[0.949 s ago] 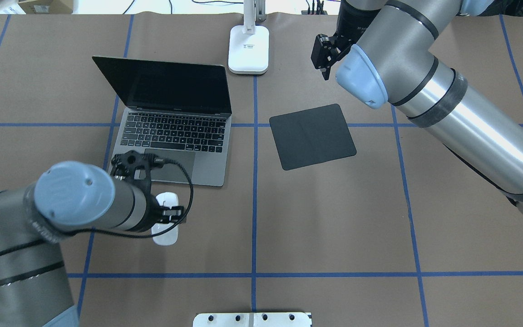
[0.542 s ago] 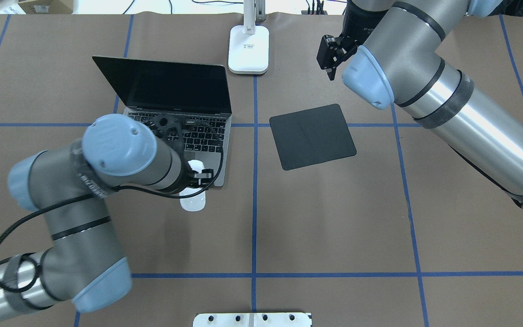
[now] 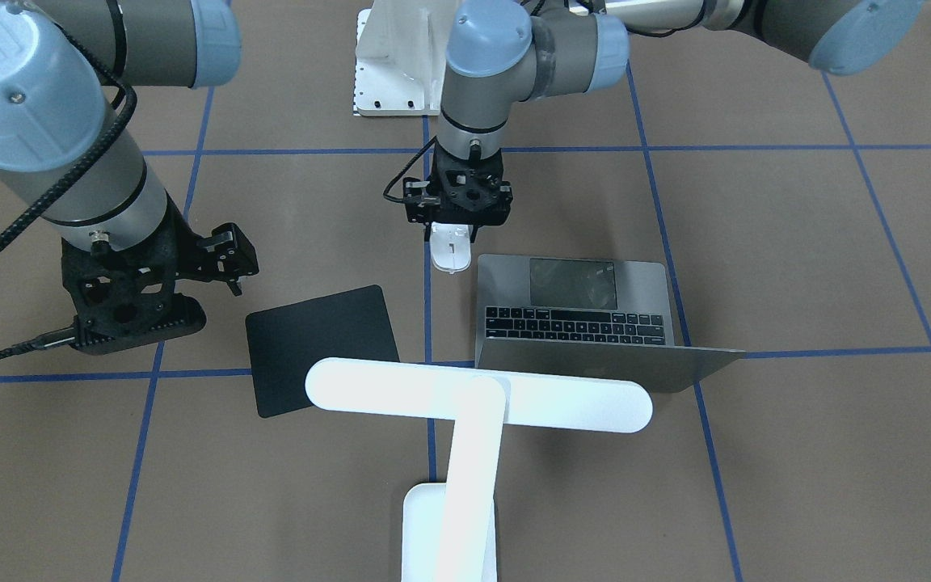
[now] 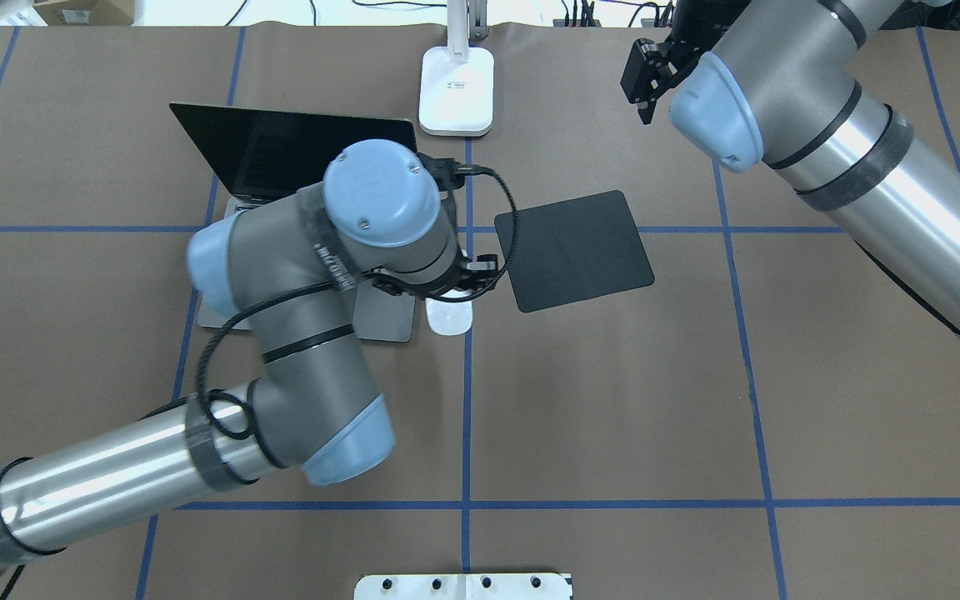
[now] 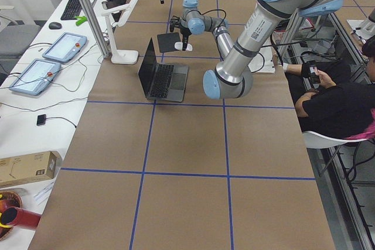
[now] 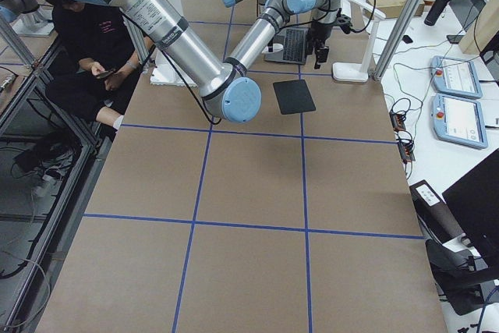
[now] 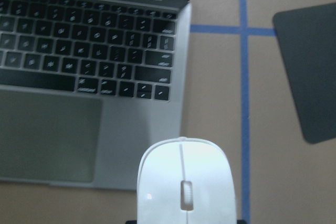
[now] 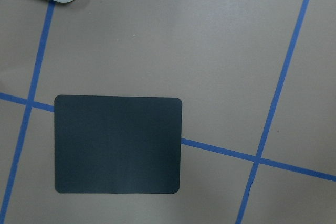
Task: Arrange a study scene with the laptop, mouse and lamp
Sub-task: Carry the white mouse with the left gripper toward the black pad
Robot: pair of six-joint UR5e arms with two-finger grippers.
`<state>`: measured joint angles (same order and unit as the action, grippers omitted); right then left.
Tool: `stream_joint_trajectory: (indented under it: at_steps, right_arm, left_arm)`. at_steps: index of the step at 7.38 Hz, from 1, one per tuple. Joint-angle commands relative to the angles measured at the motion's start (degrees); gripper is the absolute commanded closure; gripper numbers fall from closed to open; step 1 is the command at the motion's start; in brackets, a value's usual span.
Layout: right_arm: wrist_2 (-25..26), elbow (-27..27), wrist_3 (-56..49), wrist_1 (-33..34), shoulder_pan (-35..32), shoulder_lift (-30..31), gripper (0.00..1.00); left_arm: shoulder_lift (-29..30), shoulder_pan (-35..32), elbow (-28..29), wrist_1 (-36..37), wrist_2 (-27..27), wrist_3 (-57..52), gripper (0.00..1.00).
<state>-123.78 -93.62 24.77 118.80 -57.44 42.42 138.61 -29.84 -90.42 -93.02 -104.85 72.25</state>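
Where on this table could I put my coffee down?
The whole near half, between the mouse pad and the white mounting plate, is bare. So is the stretch left of the laptop. It is crowded around the mouse, between laptop and pad, under the left arm.

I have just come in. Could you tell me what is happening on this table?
The robot is arranging a study scene. Its left gripper holds the white mouse beside the front corner of the open laptop, between it and the black mouse pad, not on the pad. The right gripper hangs open and empty on the pad's other side. The lamp stands upright at the table edge away from the robot.
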Motion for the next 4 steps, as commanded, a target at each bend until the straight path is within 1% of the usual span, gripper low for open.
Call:
stream_joint_trajectory:
  at_steps: [1,2,3,4]
  right_arm:
    - [-0.14,0.19,-0.07,-0.06,-0.92,0.38,0.00]
    - [-0.49,0.19,-0.07,-0.06,-1.62,0.82,0.00]
    - [-0.49,0.19,-0.07,-0.06,-2.24,1.34,0.00]
    - [-1.36,0.19,-0.51,-0.15,-3.72,2.65,0.00]
  left_arm:
    - [6.13,-0.13,9.26,-4.09,0.00,0.17,0.42]
    - [8.32,-0.21,13.21,-5.49,0.00,-0.01,0.42]
    - [8.69,-0.30,16.73,-10.12,0.08,-0.01,0.42]
    - [10.61,-0.39,21.20,-13.12,0.26,-0.01,0.42]
